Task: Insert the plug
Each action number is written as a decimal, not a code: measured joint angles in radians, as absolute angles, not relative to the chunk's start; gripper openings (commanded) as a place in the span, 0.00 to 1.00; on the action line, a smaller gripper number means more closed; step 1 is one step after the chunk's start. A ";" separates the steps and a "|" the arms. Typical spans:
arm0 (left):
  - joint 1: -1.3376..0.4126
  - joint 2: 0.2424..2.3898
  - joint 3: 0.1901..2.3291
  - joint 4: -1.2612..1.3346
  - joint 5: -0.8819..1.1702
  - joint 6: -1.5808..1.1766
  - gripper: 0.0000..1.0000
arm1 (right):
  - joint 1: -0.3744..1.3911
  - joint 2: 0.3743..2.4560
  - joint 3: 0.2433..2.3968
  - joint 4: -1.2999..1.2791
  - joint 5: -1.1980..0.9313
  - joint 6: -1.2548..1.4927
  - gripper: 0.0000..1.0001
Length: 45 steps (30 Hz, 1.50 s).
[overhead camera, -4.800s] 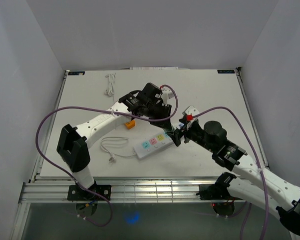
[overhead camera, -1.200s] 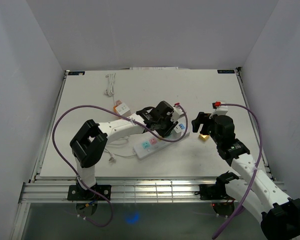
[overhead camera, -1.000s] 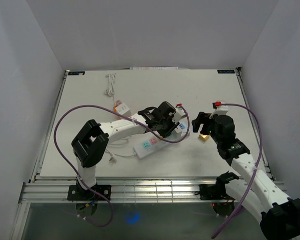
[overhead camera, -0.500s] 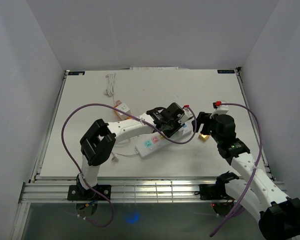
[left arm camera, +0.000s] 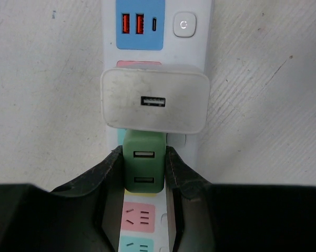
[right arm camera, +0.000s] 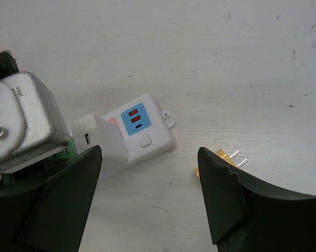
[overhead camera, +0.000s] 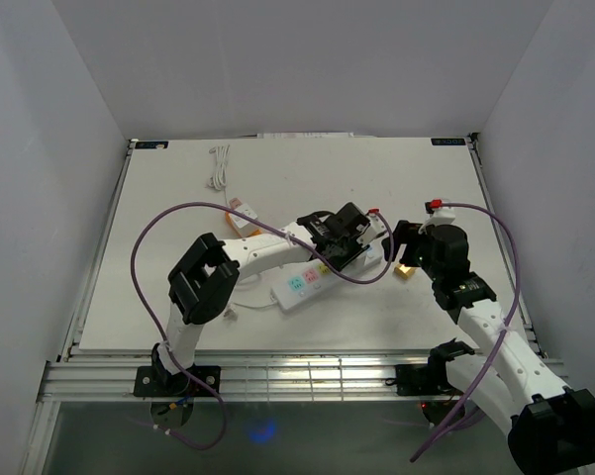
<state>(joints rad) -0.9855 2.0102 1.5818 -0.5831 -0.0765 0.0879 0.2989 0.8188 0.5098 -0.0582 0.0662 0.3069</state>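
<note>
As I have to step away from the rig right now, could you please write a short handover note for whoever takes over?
Left gripper: shut on the green plug, held upright on the power strip right beside the white charger.
Right gripper: open, empty, above the table; a yellow plug lies loose nearby.
Done: white charger stands on the strip; green plug is at its socket.
Left: full seating cannot be told; press it home, then release.

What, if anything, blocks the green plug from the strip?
Nothing visible between them. The green plug, held in the left gripper, sits right over the power strip. The white charger in the neighbouring socket crowds its far edge; contact unclear.
</note>
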 measured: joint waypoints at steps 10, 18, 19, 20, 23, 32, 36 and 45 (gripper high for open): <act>-0.963 2.028 1.581 -0.565 -0.019 0.076 0.00 | 0.226 0.847 0.498 -0.058 0.004 0.316 0.79; -0.964 2.021 1.581 -0.567 -0.035 0.048 0.52 | 0.181 0.880 0.495 -0.085 -0.025 0.339 0.91; -0.965 2.020 1.579 -0.567 -0.037 0.046 0.57 | 0.178 0.890 0.499 -0.104 -0.022 0.344 0.92; -0.965 2.020 1.576 -0.573 -0.041 0.038 0.61 | 0.176 0.900 0.504 -0.126 -0.016 0.351 0.96; -0.967 2.020 1.542 -0.593 -0.050 0.019 0.89 | 0.174 0.913 0.530 -0.204 0.009 0.382 0.97; -0.968 1.932 1.509 -0.603 -0.084 -0.038 0.98 | 0.172 0.919 0.645 -0.404 0.128 0.553 0.95; -0.968 1.855 1.496 -0.598 -0.093 -0.049 0.98 | 0.172 0.964 0.663 -0.474 0.180 0.650 0.95; -0.968 1.690 1.450 -0.567 -0.113 -0.072 0.98 | 0.175 1.141 0.692 -0.516 0.189 0.769 1.00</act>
